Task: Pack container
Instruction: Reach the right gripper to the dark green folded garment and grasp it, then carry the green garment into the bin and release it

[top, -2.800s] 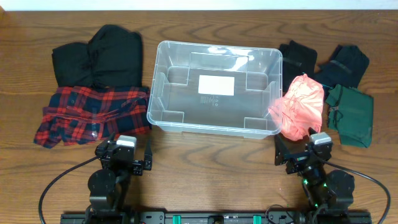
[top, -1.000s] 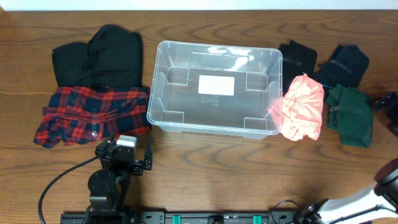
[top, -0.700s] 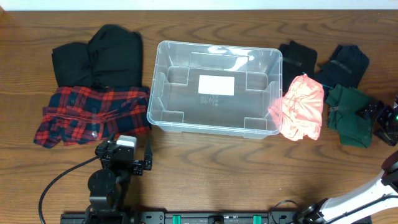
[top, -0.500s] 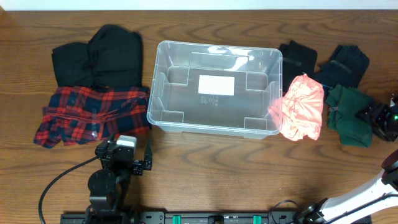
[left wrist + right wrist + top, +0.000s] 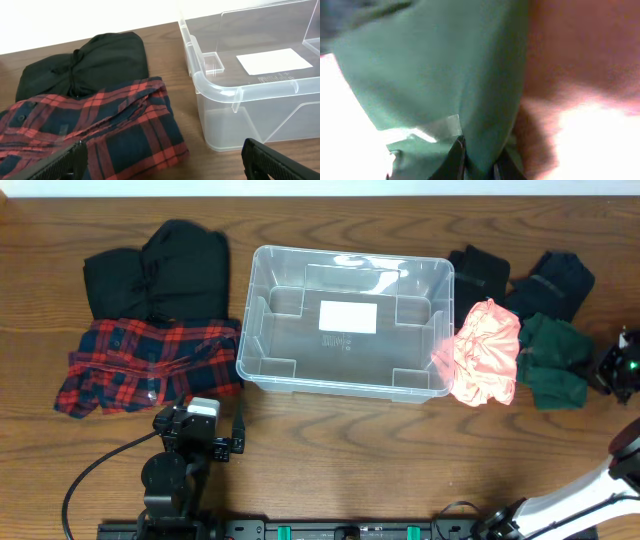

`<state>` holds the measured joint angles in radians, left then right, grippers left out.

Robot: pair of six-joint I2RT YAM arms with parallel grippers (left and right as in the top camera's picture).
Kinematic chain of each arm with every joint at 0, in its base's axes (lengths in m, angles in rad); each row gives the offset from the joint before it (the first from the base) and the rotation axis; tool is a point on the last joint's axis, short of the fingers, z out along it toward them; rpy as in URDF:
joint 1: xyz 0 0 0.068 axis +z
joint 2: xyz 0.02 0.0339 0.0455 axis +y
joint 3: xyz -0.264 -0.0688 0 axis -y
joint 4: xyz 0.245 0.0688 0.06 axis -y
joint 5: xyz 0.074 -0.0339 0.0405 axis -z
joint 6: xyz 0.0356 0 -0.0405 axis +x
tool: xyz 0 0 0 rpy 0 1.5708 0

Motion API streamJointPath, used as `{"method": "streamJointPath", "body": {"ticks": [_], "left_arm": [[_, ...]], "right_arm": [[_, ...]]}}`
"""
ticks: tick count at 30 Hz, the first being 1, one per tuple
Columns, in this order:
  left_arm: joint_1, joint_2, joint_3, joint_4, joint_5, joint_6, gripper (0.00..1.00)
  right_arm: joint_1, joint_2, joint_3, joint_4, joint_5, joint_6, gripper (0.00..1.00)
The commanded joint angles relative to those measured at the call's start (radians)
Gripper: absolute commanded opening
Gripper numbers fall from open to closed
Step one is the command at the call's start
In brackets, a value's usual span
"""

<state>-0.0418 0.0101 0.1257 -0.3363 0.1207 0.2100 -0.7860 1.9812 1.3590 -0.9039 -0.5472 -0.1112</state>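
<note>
1. Right-arm jaws are pinching a fold of the green garment (image 5: 435, 75). In the right wrist view the right gripper (image 5: 477, 161) is clamping the cloth, with one dark fingertip on each side of it.
2. Left-arm jaws are sitting spread wide with nothing between them. The left gripper (image 5: 162, 162) is hanging low over the wooden table (image 5: 330, 470), near the container's front-left corner.
3. The container (image 5: 340, 383), a clear plastic bin, is sitting open and upright in the middle of the table. It's holding nothing but the white label (image 5: 348, 316) on its base.
4. Just left of the container, a red-and-navy plaid shirt (image 5: 140, 365) is lying flat, and its edge is reaching the bin's front-left corner.
5. Behind that shirt, still left of the container, a black garment (image 5: 160, 270) is lying bunched up and overlapping the plaid a bit.
6. On the container's right side, a coral-pink garment (image 5: 485, 352) is resting against the right wall and reaching slightly under the rim.
7. The green garment is sitting crumpled just past the pink one, farther from the container. The right gripper is holding it at the far edge of the overhead view.
8. Behind the pink piece, a small black item (image 5: 480, 270) is lying near the container's back-right corner. A dark navy garment (image 5: 560, 280) is lying farther out to the right of it.
</note>
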Motion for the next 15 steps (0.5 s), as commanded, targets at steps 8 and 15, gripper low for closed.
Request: {"method": "streamJointPath", "body": {"ticks": [8, 15], "left_arm": [[0.004, -0.006, -0.021, -0.005, 0.003, -0.005, 0.98], [0.004, -0.006, -0.021, -0.005, 0.003, -0.005, 0.98]], "right_arm": [[0.275, -0.381, 0.013, 0.014, -0.045, 0.118, 0.06], [0.581, -0.616, 0.014, 0.117, -0.002, 0.262, 0.01]]}}
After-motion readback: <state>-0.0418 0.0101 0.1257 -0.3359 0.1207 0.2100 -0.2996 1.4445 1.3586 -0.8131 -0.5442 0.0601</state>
